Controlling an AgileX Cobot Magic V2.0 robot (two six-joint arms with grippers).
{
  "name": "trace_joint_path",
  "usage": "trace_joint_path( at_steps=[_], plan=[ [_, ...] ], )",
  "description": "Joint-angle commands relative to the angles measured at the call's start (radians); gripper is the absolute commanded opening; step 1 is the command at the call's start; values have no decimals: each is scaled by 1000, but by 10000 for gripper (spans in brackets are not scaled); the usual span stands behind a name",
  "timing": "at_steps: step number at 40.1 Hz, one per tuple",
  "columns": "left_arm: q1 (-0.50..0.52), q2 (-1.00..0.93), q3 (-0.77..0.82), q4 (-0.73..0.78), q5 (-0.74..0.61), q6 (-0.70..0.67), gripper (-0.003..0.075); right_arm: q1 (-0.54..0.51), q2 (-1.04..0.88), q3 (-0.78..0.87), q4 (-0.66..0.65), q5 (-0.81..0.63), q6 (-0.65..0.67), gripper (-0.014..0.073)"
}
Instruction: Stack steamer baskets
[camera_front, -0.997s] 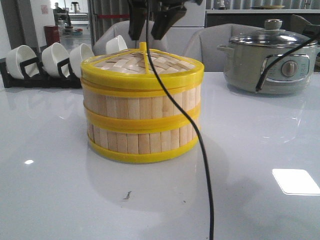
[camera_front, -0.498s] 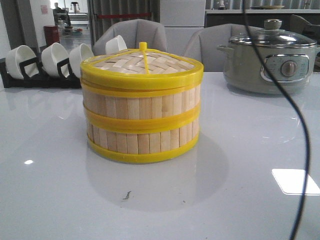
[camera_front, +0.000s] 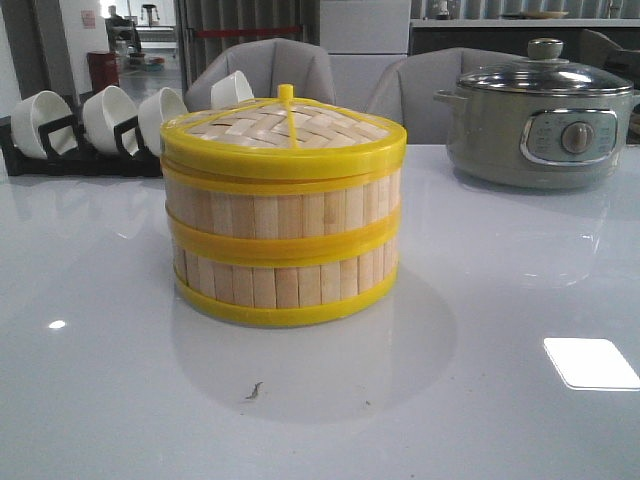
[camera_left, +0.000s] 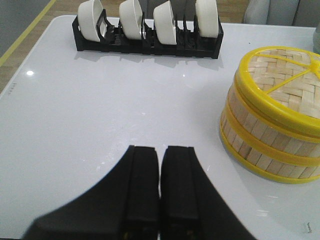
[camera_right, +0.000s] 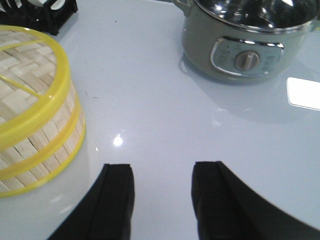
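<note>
Two steamer baskets (camera_front: 283, 240) stand stacked one on the other at the table's middle, capped by a woven-bamboo lid (camera_front: 285, 130) with a yellow rim and knob. The same stack shows in the left wrist view (camera_left: 272, 145) and in the right wrist view (camera_right: 37, 145). My left gripper (camera_left: 161, 150) is shut with nothing in it, over bare table to the stack's left. My right gripper (camera_right: 162, 170) is open and empty, over bare table to the stack's right. Neither gripper appears in the front view.
A black rack (camera_front: 75, 160) with several white bowls (camera_front: 110, 115) stands at the back left. A grey-green electric pot (camera_front: 540, 125) with a glass lid stands at the back right. Grey chairs (camera_front: 270, 65) are behind the table.
The gripper that hung above the lid a second ago has left the front view, and its black cable swung right and then out of sight. The stack has not moved.
</note>
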Motion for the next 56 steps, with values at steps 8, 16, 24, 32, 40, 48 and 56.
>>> trace_joint_path(
  at_steps=[8,16,24,32,40,48,56],
  plan=[
    [1,5,-29,-1,-86,-9,97,-124,-271,225,42,-131,-6,390],
    [1,5,-29,-1,-86,-9,97,-173,-450,360,42,-136,-6,390],
    [1,5,-29,-1,-86,-9,97,-193,-570,469,42,-134,-6,299],
    [1,5,-29,-1,-86,-9,97,-192,-593,485,42,-132,-6,39],
    [1,5,-29,-1,-86,-9,97,-192,-593,485,42,-134,-6,54],
    [1,5,-29,-1,-86,-9,97,-192,-593,485,43,-139,-6,54],
    [1,5,-29,-1,-86,-9,97,-192,-593,485,43,-139,-6,54]
  ],
)
